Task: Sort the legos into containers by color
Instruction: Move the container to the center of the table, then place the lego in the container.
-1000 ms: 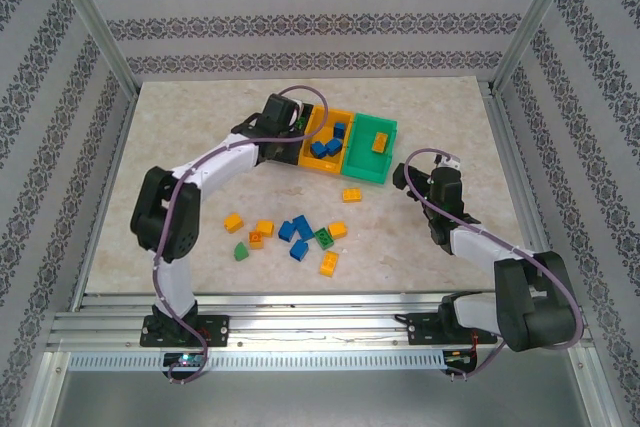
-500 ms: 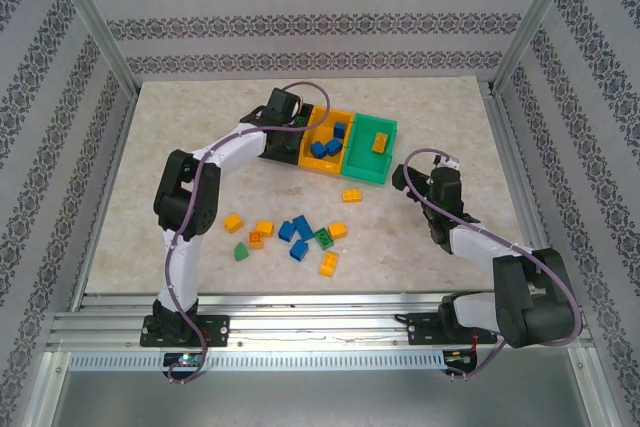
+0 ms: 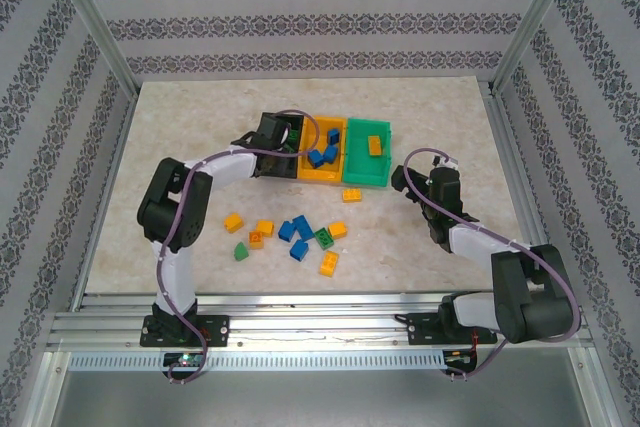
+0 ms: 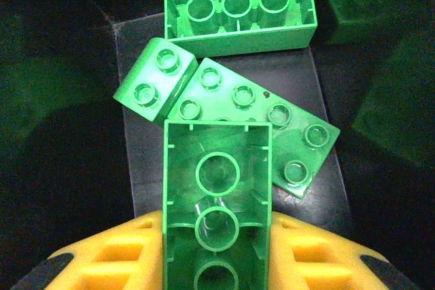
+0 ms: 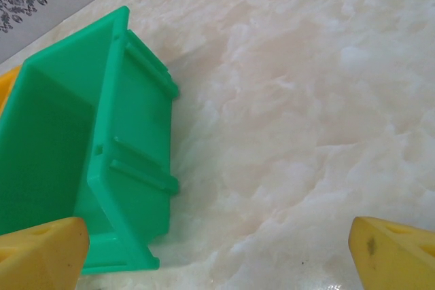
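Where black bin (image 4: pixel 139 181) sits, left gripper (image 4: pixel 216 263) grips lego (image 4: pixel 216 168).

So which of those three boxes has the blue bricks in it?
The middle, yellow-orange box holds the blue bricks. The green box beside it has just one orange brick.

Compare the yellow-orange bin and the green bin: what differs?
Contents: the yellow-orange bin holds several blue legos; the green bin holds one yellow-orange lego. Place: the yellow-orange bin sits left of the green bin, which ends the row on the right. Both are open-topped, rectangular, standing side by side.
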